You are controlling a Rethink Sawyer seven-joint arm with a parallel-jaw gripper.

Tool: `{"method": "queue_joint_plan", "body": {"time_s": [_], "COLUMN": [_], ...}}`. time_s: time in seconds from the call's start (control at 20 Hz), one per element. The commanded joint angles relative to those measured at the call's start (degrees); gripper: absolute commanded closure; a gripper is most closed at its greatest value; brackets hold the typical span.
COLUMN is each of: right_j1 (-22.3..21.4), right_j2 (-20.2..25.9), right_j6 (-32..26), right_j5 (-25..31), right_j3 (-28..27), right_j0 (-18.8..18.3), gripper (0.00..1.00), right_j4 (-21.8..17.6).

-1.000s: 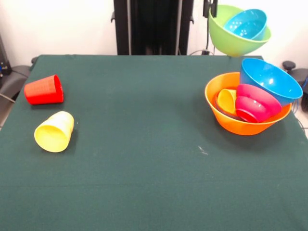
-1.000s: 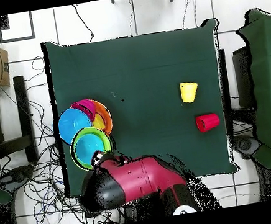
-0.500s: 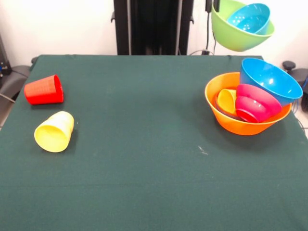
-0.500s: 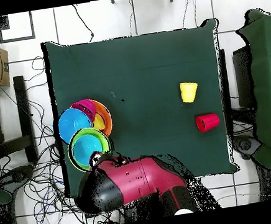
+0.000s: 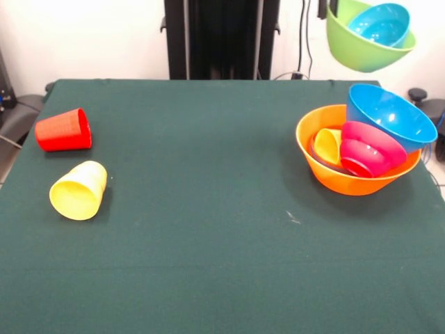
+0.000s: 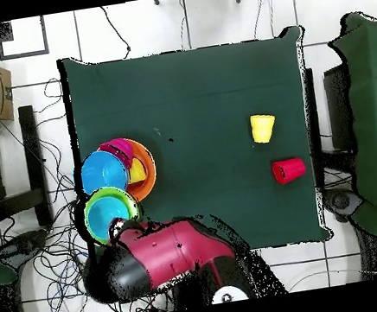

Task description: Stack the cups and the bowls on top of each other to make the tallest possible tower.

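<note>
Carrying, aloft at the gripper (image 5: pixel 327 10): lime green bowl (image 5: pixel 361 49), rim tilted, with light-blue bowl (image 5: pixel 379 23) nested inside. Hiding the fingertips at the frame edge; grip on the rim judged likely, actual closure impossible to tell.

Sitting in front of the gripper: large orange bowl (image 5: pixel 327 170) on the table (image 5: pixel 208 209), holding a yellow cup (image 5: pixel 327 145) and crimson bowl (image 5: pixel 368 149), with the blue bowl (image 5: pixel 389 115) leaning on its far rim.

Lying well away across the table: red cup (image 5: pixel 64 130) and another yellow cup (image 5: pixel 78 190), both on their sides.

Advising for this step: levelling the carried pair, centring over the blue bowl, lowering slowly, releasing only once seated.
</note>
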Motion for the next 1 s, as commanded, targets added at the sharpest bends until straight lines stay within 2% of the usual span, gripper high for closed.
{"method": "queue_joint_plan", "body": {"time_s": [0.05, 0.15, 0.35, 0.5, 0.75, 1.0], "right_j1": [6.16, 6.66, 10.74, 13.01, 12.59, 14.56], "right_j2": [-2.11, -2.94, -5.74, -6.69, -6.95, -8.68], "right_j6": [4.6, 4.85, 6.4, 5.37, 3.34, 3.6], "right_j5": [3.8, 3.73, 1.64, 0.43, 0.4, 0.02], "right_j3": [-4.25, -4.86, -7.67, -9.24, -9.23, -11.54], "right_j0": [4.75, 5.48, 8.35, 8.32, 6.6, 7.7], "gripper": [1.0, 1.0, 1.0, 1.0, 1.0, 1.0], "right_j4": [-0.69, -0.95, -2.04, -2.06, -1.41, -2.09]}}
